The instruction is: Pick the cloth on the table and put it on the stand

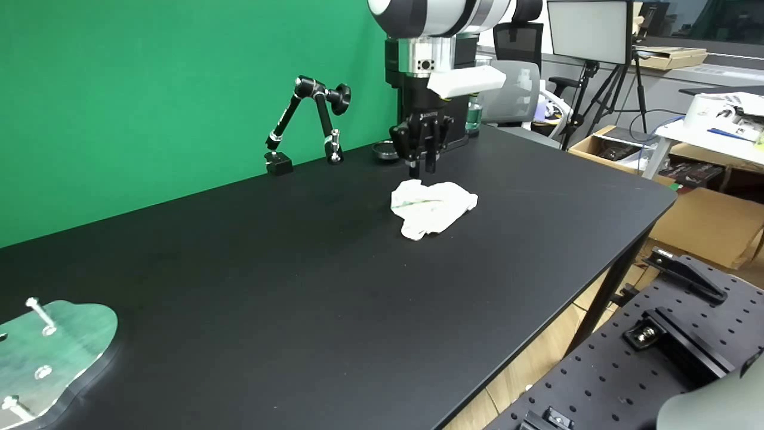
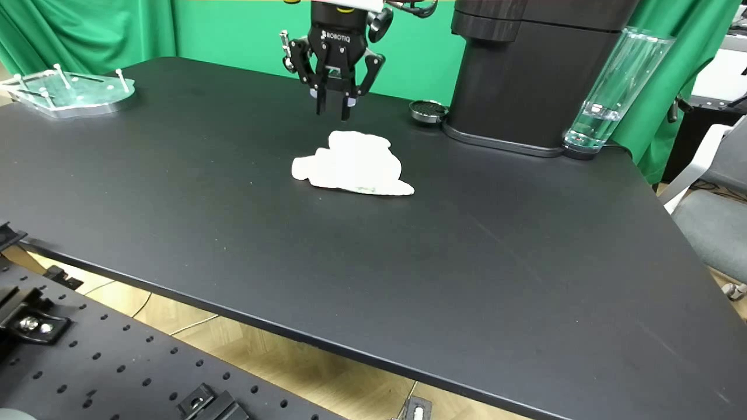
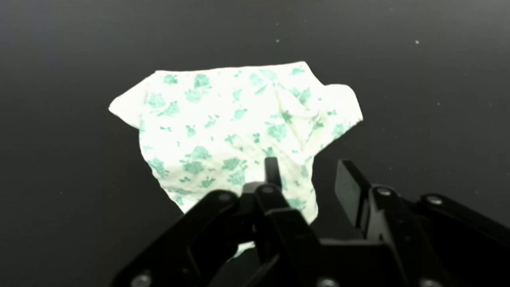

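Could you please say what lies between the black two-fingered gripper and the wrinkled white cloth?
In an exterior view, only bare black tabletop shows between gripper and cloth.

Bright light, cloth point(image 2: 356, 166) overexposed in an exterior view, fingers point(image 3: 350, 193) dark, slightly blurred in wrist view

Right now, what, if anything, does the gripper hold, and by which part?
Nothing is held: the gripper is open and the cloth lies on the table.

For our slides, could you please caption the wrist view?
Open end effector near green-patterned white cloth on dark table.
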Robot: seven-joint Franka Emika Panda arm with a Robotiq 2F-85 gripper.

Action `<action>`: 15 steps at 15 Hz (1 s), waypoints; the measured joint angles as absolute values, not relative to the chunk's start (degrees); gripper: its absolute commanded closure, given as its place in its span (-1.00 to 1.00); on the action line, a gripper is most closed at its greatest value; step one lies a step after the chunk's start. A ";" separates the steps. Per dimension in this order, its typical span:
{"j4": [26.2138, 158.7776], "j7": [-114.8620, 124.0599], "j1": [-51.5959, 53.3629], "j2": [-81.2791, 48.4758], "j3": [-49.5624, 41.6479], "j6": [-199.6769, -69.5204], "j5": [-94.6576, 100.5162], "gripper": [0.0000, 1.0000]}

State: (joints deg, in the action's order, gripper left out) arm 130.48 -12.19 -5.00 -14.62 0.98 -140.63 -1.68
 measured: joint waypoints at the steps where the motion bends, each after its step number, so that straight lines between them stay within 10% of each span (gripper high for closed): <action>1: 130.48 -11.98 -4.58 -15.00 0.45 -140.20 0.79 -0.59; 5: 130.47 -9.95 -2.92 -17.02 -1.61 -140.95 8.71 -1.00; 13: 130.31 -8.79 -1.52 -21.01 -2.17 -147.02 10.27 -1.00; 14: 130.22 -8.69 -1.35 -21.50 -2.26 -147.35 10.27 -0.98; 15: 130.10 -8.58 -1.22 -22.01 -2.40 -147.66 10.27 -0.49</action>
